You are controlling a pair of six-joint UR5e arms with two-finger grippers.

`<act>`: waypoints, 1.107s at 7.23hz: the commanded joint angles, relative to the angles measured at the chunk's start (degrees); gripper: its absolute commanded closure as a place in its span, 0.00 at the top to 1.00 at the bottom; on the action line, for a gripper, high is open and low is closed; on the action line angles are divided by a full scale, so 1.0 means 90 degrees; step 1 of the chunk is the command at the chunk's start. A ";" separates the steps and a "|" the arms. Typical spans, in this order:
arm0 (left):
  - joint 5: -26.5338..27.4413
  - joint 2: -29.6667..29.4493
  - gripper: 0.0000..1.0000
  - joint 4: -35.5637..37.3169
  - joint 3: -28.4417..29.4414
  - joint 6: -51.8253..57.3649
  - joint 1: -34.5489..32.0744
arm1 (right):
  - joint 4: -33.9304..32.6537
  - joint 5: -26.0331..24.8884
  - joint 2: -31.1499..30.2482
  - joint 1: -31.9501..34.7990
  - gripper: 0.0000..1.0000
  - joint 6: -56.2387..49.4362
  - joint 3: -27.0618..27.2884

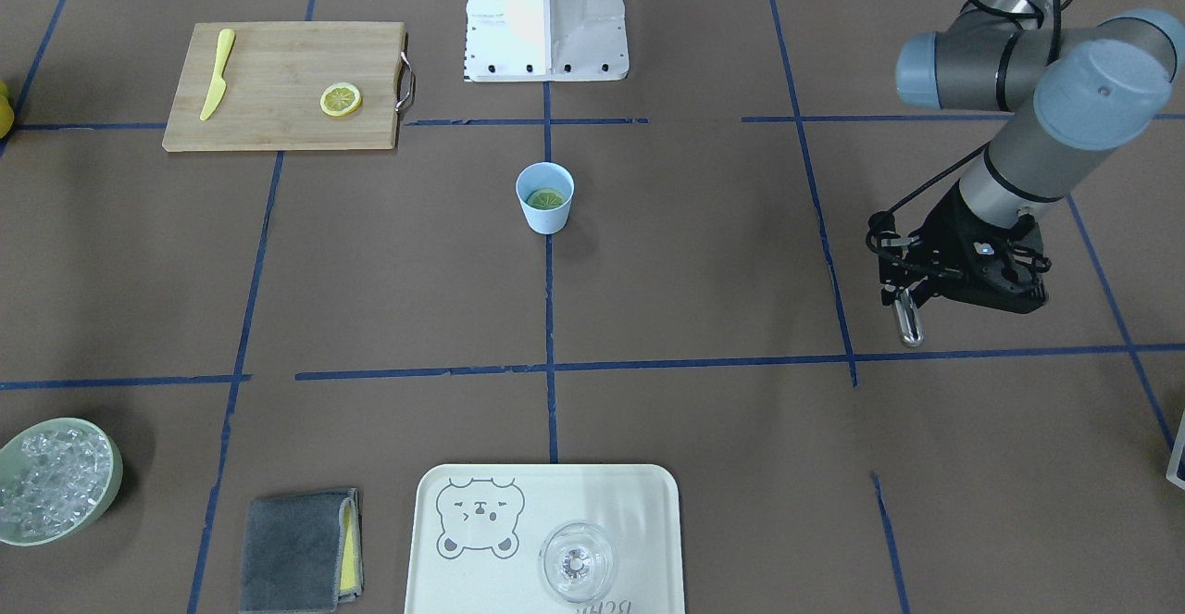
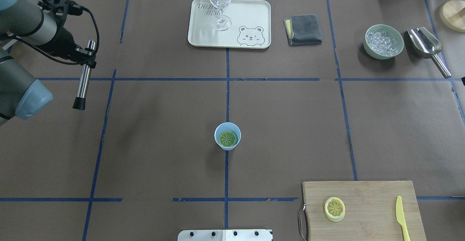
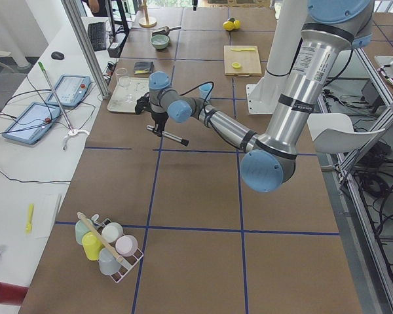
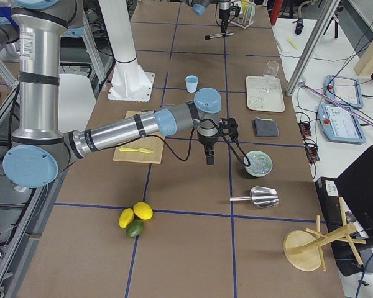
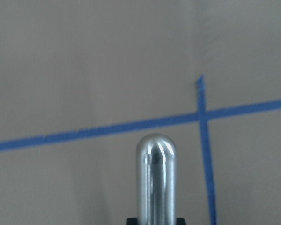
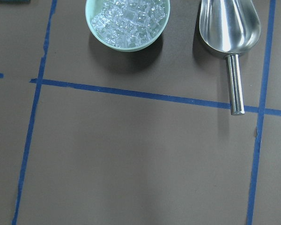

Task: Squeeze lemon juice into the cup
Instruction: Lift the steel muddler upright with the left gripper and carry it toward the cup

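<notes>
The light blue cup (image 2: 227, 144) stands at the table's middle, and one lime slice (image 2: 227, 137) lies flat inside it. It also shows in the front view (image 1: 544, 211). A lemon slice (image 2: 334, 208) lies on the wooden cutting board (image 2: 367, 193). My left gripper (image 2: 85, 62) is far left of the cup, above the table, shut on a metal rod with a black tip (image 2: 84, 84). The rod's round end shows in the left wrist view (image 5: 155, 178). My right gripper (image 4: 209, 152) shows in the exterior right view, near the ice bowl; I cannot tell whether it is open or shut.
A yellow plastic knife (image 2: 402, 217) lies on the board. A tray (image 2: 254, 15) with a clear glass (image 2: 220, 1), a grey cloth (image 2: 304, 29), a green bowl of ice (image 2: 384, 41) and a metal scoop (image 2: 427, 44) line the far side.
</notes>
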 commanded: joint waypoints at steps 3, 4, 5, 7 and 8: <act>0.0393 -0.0680 0.00 -0.0522 -0.0730 -0.1092 0.0047 | 0.0000 -0.0026 -0.0284 0.0313 1.00 -0.0031 -0.0037; 0.1585 -0.0652 0.00 -0.1193 -0.1109 -0.2349 0.0424 | 0.0000 -0.0026 -0.0334 0.0363 1.00 -0.0031 -0.0037; 0.1878 -0.0700 0.00 -0.1538 -0.1209 -0.2854 0.0872 | 0.0000 -0.0026 -0.0421 0.0392 1.00 -0.0031 -0.0037; 0.2646 -0.0720 0.00 -0.2058 -0.1695 -0.3171 0.1294 | 0.0000 -0.0036 -0.0490 0.0490 1.00 -0.0031 -0.0047; 0.3706 -0.0701 0.00 -0.2069 -0.2008 -0.3172 0.1809 | -0.0019 -0.0026 -0.0510 0.0519 1.00 -0.0031 -0.0047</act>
